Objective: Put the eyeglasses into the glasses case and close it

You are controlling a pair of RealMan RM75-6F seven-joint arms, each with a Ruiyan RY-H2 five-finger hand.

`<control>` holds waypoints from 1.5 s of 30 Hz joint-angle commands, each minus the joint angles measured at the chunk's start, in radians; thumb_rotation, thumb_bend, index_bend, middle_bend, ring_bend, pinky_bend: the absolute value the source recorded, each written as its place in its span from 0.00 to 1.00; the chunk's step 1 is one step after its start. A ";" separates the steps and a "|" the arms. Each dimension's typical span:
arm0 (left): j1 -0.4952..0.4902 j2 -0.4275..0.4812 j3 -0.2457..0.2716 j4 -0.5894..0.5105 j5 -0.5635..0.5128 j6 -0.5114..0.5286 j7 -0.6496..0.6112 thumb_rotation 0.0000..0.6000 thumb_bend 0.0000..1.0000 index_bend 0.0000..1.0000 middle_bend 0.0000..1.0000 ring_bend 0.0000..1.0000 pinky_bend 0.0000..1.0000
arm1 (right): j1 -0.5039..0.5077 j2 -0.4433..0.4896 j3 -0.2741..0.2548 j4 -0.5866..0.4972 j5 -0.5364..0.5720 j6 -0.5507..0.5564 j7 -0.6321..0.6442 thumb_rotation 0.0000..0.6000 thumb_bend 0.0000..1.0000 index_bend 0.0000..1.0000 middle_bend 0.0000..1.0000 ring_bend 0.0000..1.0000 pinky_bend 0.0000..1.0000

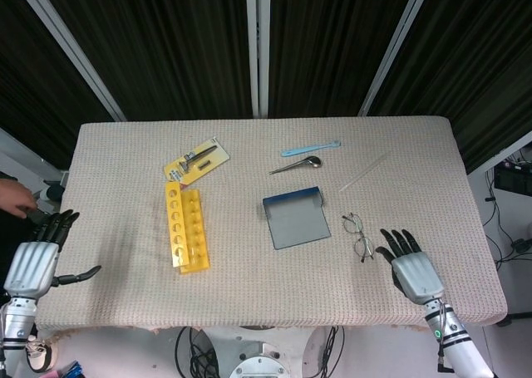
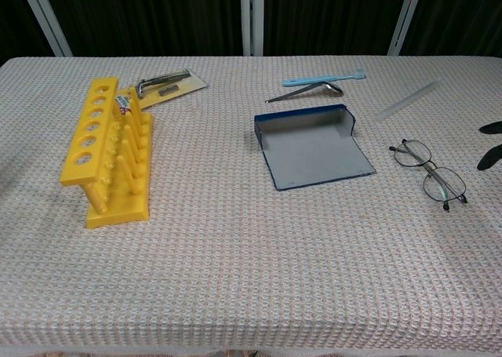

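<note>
Thin wire eyeglasses point(image 1: 358, 236) point(image 2: 430, 172) lie folded open on the tablecloth, right of centre. The blue glasses case point(image 1: 296, 219) point(image 2: 313, 147) lies open just left of them, its grey inside facing up. My right hand point(image 1: 409, 268) hovers over the table just right of the eyeglasses, fingers spread and holding nothing; only its dark fingertips point(image 2: 492, 144) show at the chest view's right edge. My left hand point(image 1: 35, 262) stays off the table's left edge, fingers apart and empty.
A yellow tube rack point(image 1: 186, 228) point(image 2: 110, 149) stands left of centre, with a carded tool point(image 1: 196, 159) behind it. A metal spoon point(image 1: 296, 164), a light blue stick point(image 1: 311, 148) and a clear rod point(image 1: 363, 172) lie beyond the case.
</note>
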 commanded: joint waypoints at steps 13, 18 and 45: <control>0.001 -0.017 0.000 0.048 -0.022 -0.013 -0.008 0.43 0.06 0.07 0.07 0.07 0.21 | 0.075 -0.114 0.000 0.085 0.000 -0.065 -0.047 1.00 1.00 0.41 0.00 0.00 0.00; 0.005 -0.019 0.001 0.059 -0.024 -0.009 -0.020 0.43 0.06 0.07 0.07 0.07 0.21 | 0.085 -0.127 0.011 0.099 0.026 -0.072 -0.059 1.00 1.00 0.41 0.00 0.00 0.00; 0.004 -0.036 0.000 0.105 -0.050 -0.038 -0.057 0.44 0.06 0.07 0.07 0.07 0.21 | 0.133 -0.159 0.051 0.251 0.134 -0.123 0.007 1.00 1.00 0.40 0.00 0.00 0.00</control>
